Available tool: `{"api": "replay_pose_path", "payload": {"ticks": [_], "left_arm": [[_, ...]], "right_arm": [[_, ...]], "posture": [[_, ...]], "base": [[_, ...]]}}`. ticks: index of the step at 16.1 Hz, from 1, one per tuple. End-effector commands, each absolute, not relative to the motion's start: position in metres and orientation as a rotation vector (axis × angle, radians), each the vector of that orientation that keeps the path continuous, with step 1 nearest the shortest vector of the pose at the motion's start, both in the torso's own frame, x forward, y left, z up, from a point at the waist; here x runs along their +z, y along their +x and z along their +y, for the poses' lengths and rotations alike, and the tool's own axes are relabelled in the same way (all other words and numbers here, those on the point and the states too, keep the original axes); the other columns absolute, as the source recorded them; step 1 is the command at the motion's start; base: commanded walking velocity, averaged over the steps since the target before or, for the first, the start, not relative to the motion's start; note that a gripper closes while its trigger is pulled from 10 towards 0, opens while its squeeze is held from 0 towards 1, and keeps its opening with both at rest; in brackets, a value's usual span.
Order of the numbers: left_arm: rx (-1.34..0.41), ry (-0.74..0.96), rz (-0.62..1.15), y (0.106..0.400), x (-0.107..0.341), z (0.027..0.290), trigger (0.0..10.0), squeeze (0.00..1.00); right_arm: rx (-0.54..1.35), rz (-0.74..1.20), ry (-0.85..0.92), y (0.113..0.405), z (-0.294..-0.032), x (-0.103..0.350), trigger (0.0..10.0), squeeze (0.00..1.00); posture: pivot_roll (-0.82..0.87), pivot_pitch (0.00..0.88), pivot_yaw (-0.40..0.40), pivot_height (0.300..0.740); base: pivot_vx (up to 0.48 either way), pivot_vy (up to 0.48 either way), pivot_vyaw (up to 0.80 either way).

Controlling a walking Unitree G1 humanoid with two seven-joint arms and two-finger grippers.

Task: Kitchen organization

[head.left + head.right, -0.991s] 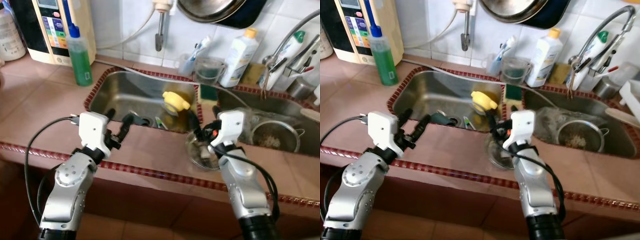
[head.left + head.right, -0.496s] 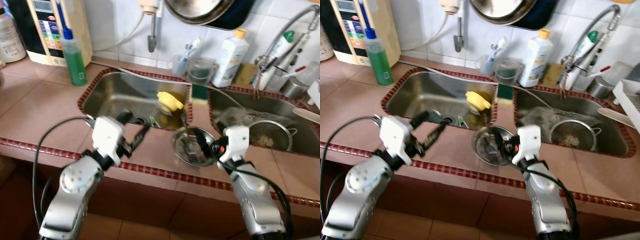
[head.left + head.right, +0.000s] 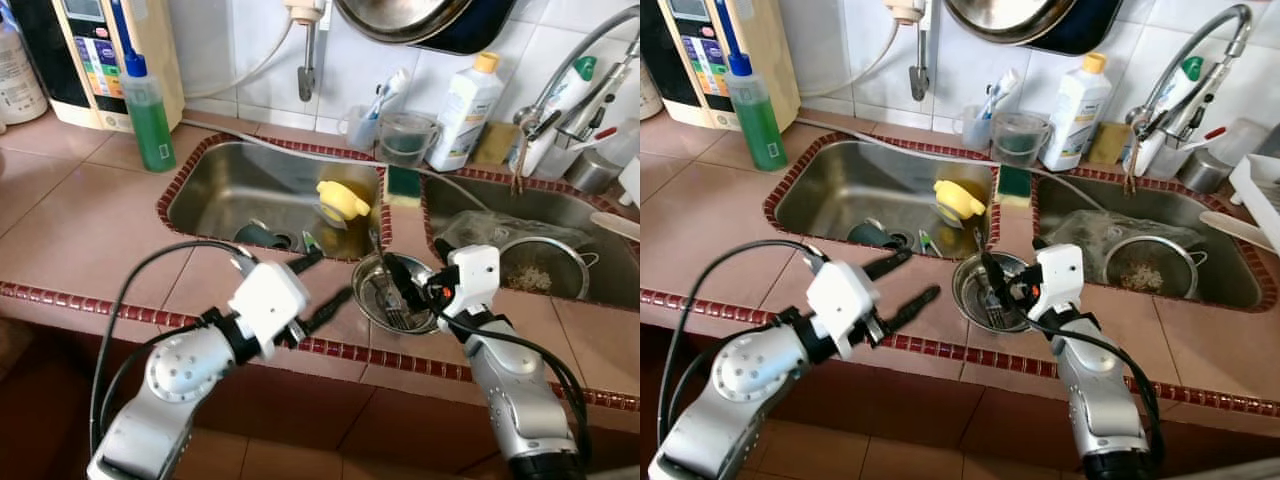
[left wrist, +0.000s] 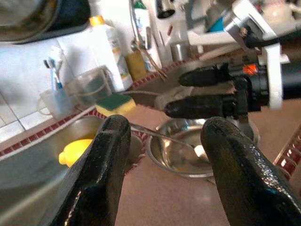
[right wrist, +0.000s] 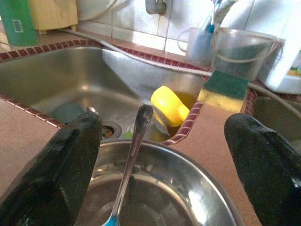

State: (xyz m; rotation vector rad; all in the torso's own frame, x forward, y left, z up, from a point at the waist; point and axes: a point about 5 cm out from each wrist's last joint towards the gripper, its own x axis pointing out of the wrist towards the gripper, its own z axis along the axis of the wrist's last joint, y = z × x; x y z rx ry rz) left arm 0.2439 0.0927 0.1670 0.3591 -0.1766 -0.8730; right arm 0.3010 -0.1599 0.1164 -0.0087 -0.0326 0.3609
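Right wrist view looks forward over the round stainless-steel bowl (image 5: 155,188), the long metal spoon (image 5: 129,165) propped inside it, and the right gripper (image 3: 405,283) spread wide over the bowl's rim, holding nothing. The bowl sits on the tiled counter in front of the sinks. Over on the other side, the left gripper (image 3: 322,288) hovers just beside the bowl, fingers apart and empty, aimed toward it. This reads as the approach to the bowl. Next move, by my call: settle one finger inside the rim, one outside, pinch, and watch that loose spoon doesn't tip out.
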Motion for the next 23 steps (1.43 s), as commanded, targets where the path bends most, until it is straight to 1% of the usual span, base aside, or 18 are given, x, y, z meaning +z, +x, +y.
{"api": "replay_pose_path", "payload": {"ticks": [1,3,6,12,16,19,23], "left_arm": [[-0.895,0.387,-0.173,0.242,0.167,0.090,10.0,0.00],[-0.879,0.408,-0.168,0.243,0.169,0.091,10.0,0.00],[-0.867,0.391,-0.162,0.242,0.172,0.091,10.0,0.00],[-0.855,0.389,-0.164,0.241,0.176,0.091,10.0,0.00],[-0.847,0.384,-0.170,0.241,0.178,0.091,10.0,0.00],[-0.848,0.379,-0.173,0.241,0.179,0.089,10.0,0.00],[-0.851,0.375,-0.175,0.241,0.180,0.088,10.0,0.00]], "right_arm": [[0.347,0.004,0.014,0.302,-0.167,0.109,10.0,0.00],[0.345,0.040,0.036,0.304,-0.167,0.104,10.0,0.00],[0.346,0.071,0.074,0.308,-0.163,0.100,10.0,0.00],[0.355,0.066,0.113,0.325,-0.157,0.115,10.0,0.00],[0.359,0.095,0.149,0.328,-0.151,0.130,10.0,0.00],[0.301,0.177,0.110,0.328,-0.147,0.140,10.0,0.00],[0.270,0.231,0.088,0.323,-0.146,0.148,10.0,0.00]], "posture": [[0.04,0.072,-0.083,0.740],[0.05,0.076,-0.088,0.740],[0.05,0.080,-0.093,0.740],[0.06,0.084,-0.098,0.740],[0.06,0.081,-0.103,0.740],[0.06,0.078,-0.107,0.740],[0.05,0.075,-0.108,0.740]], "base": [[0.000,0.000,0.00],[0.000,0.000,0.00],[0.000,0.000,0.00],[0.000,0.000,0.00],[0.000,0.000,0.00],[0.000,0.000,0.00],[0.000,0.000,0.00]]}}
